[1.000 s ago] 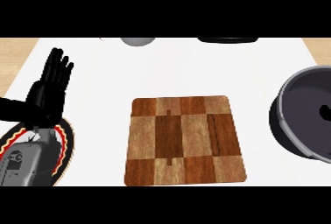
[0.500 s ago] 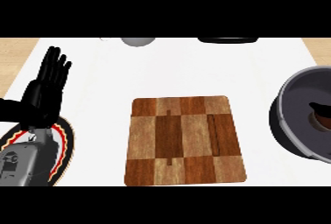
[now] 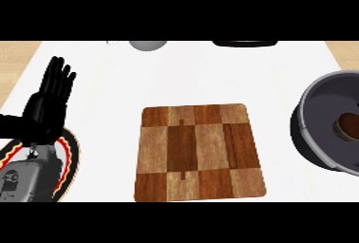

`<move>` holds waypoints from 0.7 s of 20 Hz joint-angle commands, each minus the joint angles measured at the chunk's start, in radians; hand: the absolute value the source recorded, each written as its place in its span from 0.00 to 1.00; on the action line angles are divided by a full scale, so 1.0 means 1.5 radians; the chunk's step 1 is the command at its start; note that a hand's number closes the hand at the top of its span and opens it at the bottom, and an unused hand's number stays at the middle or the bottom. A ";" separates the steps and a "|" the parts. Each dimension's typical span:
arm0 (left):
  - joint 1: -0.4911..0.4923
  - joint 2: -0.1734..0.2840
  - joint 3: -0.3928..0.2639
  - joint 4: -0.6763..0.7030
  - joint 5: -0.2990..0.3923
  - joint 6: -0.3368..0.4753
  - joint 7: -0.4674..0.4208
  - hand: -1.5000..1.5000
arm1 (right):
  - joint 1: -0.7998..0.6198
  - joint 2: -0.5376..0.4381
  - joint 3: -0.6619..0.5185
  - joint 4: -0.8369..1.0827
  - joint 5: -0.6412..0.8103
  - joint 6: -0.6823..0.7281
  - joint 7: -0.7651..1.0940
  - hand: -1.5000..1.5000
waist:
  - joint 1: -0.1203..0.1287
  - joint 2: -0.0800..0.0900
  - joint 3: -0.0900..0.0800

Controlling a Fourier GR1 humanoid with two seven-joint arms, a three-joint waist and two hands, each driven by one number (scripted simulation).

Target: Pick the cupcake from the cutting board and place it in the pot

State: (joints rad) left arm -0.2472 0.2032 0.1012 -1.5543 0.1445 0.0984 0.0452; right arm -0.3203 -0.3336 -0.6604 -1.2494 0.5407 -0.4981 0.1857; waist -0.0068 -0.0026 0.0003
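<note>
The cupcake (image 3: 348,127) sits inside the pot (image 3: 316,118) at three o'clock, a brown round on the grey floor, only partly in view at the frame's edge. The board (image 3: 200,152) at centre carries nothing. The left hand (image 3: 49,102) rests at nine o'clock, fingers straight and upright, holding nothing; the right hand is out of view. By the look of it the placing is done. A cupcake is likely light, soft and easily crushed, best taken low round its sides, not by the top.
</note>
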 commanded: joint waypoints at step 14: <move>-0.023 0.014 0.022 -0.021 0.003 -0.009 0.038 0.50 | 0.254 -0.005 -0.201 -0.152 -0.331 0.098 -0.208 0.00 | -0.003 0.000 0.000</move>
State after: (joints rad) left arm -0.2553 0.2052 0.1162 -1.5739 0.1390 0.0914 0.0697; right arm -0.0231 -0.3219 -0.8940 -1.4365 0.1328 -0.4089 -0.0802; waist -0.0086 -0.0017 0.0004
